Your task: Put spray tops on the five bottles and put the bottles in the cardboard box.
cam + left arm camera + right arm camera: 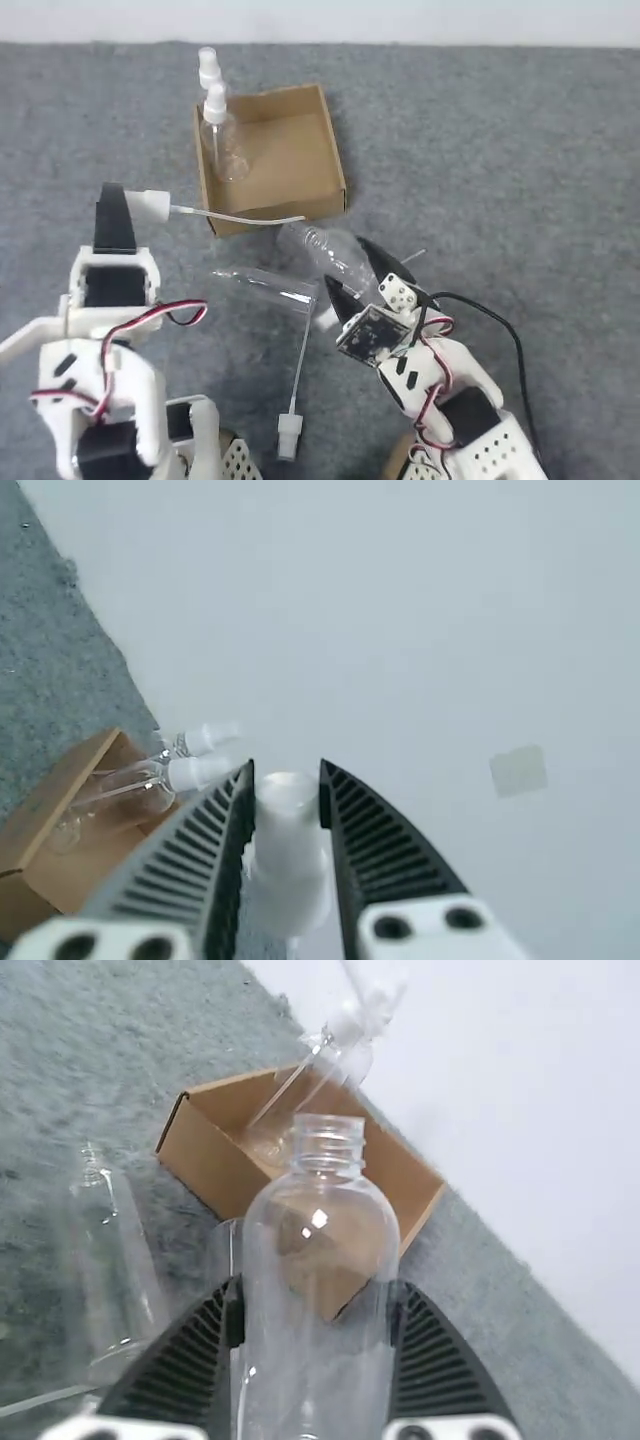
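Bottle point(325, 250) of clear thin plastic, probably light, slippery and easy to crush, is tilted just on the near side of the cardboard box point(336, 150), with its neck uncapped. Right gripper point(356, 282) is clamped around its body, the safest place. Left gripper point(287, 775) pinches 1 spray top point(150, 205) by its stiff head; its thin tube point(240, 217) looks flexible.

Bench point(520, 150) surfaced in grey carpet-like fabric, open cardboard box point(290, 150) standing toward its far edge, one uncapped clear bottle point(265, 285) lying on its side in front of the box, loose spray top point(289, 432) with long tube lying nearer the front edge.
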You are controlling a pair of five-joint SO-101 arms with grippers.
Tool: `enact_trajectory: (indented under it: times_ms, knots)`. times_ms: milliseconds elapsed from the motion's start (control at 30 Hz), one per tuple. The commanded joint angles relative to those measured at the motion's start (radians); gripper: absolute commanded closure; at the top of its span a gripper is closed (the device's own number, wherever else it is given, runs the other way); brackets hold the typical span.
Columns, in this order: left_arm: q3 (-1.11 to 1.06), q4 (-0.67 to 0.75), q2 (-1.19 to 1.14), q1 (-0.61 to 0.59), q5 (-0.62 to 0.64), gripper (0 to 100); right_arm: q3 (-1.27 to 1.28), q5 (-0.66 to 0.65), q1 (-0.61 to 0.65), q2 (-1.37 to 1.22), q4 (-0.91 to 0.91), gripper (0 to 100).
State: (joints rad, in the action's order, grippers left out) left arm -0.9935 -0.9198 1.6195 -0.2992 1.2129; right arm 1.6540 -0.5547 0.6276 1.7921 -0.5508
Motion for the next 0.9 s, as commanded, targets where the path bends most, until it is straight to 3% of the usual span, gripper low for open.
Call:
enact_trajectory:
  times_ms: [0, 867]
  knots:
    - [0.008, 0.009, 0.032, -0.002, 0.002, 99, 0.000, -0.031, 0.005, 0.022, 0.071, 96.9]
    - [-0.013, -0.043, 0.095, 0.005, 0.000, 99, 0.008, -0.029, 0.012, 0.022, 0.148, 99.1]
